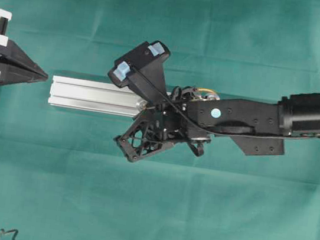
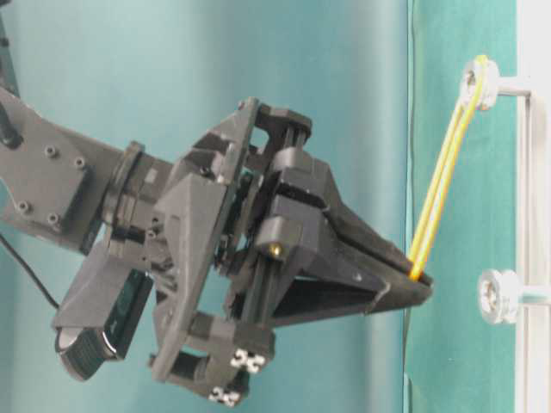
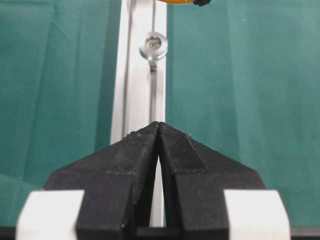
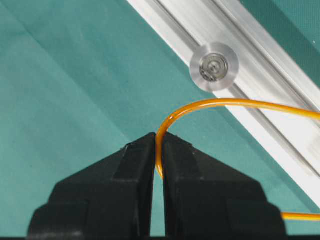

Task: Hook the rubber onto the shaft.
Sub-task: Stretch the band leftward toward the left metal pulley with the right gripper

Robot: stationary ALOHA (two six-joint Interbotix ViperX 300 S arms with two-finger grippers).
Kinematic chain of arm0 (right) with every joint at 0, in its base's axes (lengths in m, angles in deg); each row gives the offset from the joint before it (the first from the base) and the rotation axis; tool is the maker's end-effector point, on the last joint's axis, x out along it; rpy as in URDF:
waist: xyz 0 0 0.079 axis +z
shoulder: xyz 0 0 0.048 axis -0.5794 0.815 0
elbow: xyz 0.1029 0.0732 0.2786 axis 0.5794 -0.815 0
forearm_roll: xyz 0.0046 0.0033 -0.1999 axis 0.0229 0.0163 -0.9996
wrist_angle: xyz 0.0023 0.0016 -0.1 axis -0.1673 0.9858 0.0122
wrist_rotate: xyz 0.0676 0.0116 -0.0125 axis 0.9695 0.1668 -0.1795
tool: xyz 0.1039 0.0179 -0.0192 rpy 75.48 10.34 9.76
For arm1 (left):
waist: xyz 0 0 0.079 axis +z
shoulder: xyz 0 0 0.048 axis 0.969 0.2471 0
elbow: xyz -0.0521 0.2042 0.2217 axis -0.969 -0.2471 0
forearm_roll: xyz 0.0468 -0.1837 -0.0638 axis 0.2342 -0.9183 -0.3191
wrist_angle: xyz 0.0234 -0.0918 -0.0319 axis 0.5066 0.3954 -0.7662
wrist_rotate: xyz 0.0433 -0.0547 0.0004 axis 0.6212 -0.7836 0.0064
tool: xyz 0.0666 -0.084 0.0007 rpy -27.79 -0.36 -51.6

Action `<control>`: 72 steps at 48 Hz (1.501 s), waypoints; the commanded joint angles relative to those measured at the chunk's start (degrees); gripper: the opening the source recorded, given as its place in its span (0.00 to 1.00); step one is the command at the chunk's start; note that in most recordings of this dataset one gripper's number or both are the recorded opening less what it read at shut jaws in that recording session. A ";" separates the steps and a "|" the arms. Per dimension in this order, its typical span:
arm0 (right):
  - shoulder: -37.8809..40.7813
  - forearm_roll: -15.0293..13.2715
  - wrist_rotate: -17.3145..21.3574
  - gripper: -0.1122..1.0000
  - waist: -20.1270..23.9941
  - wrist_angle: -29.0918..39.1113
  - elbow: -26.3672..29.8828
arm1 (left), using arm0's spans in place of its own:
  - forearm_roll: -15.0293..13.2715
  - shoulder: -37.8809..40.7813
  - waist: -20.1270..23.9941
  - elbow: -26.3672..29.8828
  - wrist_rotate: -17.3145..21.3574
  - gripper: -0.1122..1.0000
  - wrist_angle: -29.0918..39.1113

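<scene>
While the silver rail [image 1: 92,95] lies on green cloth [image 1: 147,213], the right gripper [image 4: 159,150] pinches the rubber [image 4: 240,104] beside a shaft [image 4: 214,66]; the left gripper [image 3: 159,127] sits closed, empty.

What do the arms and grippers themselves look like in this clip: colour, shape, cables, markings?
Both arms are matte black. The right gripper has wedge-shaped jaws tapering to ribbed tips, on an open lattice frame. Its arm carries a pale round sticker, a thin black cable, and a wrist camera with light blue tape patches. The left gripper has the same black wedges, backed by white blocks.
</scene>
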 commanded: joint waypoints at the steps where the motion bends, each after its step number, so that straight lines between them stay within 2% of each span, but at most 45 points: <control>1: -0.79 -0.18 0.35 0.16 0.00 -0.44 2.02 | 0.18 0.35 -0.18 1.49 -0.09 0.10 -0.26; 17: 0.18 -0.18 3.96 0.16 -0.62 -0.79 2.20 | 0.18 0.35 -0.18 1.49 -0.09 0.10 -0.26; 48: 3.16 -0.09 5.01 0.16 -2.46 -1.85 5.27 | 0.18 0.35 -0.18 1.49 -0.09 0.10 -0.26; 59: 3.52 -0.18 8.53 0.16 -2.64 -1.76 5.27 | 0.18 0.44 -0.18 1.49 0.00 0.10 -0.26; 72: 3.87 -0.18 9.58 0.16 -2.72 -1.85 5.27 | 0.18 0.44 -0.18 1.49 0.00 0.10 -0.26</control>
